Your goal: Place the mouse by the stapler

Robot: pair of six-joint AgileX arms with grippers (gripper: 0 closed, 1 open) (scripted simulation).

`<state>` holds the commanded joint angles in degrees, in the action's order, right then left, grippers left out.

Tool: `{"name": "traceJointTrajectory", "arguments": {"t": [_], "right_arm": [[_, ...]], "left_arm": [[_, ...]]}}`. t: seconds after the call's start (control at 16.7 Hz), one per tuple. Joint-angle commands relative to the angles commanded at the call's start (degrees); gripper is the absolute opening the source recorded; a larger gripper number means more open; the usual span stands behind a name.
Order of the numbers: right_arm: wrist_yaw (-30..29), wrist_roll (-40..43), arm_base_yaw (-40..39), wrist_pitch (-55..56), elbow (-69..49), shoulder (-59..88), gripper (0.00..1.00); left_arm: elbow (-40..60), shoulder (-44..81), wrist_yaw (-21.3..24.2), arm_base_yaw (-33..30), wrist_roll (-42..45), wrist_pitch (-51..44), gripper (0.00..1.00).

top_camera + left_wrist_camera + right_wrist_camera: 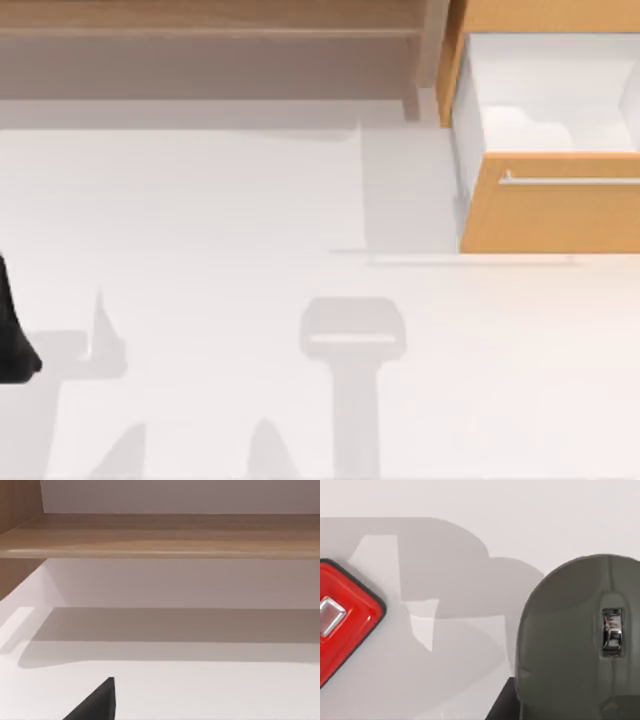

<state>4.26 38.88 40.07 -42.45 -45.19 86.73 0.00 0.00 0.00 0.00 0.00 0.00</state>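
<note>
Your right gripper [502,705] showed as a dark bit touching the mouse [575,640]; I could not tell if it held it. The mouse lay near the red stapler [345,615], at the stapler's 3 o'clock. It looked nearly done. Your left arm [12,335] sat parked.

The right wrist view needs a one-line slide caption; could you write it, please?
Dark grey rounded mouse with a scroll wheel lying beside a glossy red, black-edged stapler on the white table.

No text, label, brand, number or sign can be read on anything in these views.
</note>
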Motion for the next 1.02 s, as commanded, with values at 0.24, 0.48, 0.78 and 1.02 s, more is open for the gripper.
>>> {"name": "traceJointTrajectory", "arguments": {"t": [0.24,0.48,0.78,1.02], "right_arm": [[-0.07,0.0,0.0,-0.09,0.83,0.82,0.0],[-0.07,0.0,0.0,-0.09,0.83,0.82,0.15],[-0.07,0.0,0.0,-0.09,0.83,0.82,0.53],[-0.07,0.0,0.0,-0.09,0.83,0.82,0.83]], "left_arm": [[0.0,0.0,0.0,0.0,0.0,0.0,1.0],[0.0,0.0,0.0,0.0,0.0,0.0,1.0],[0.0,0.0,0.0,0.0,0.0,0.0,1.0],[0.0,0.0,0.0,0.0,0.0,0.0,1.0]]}}
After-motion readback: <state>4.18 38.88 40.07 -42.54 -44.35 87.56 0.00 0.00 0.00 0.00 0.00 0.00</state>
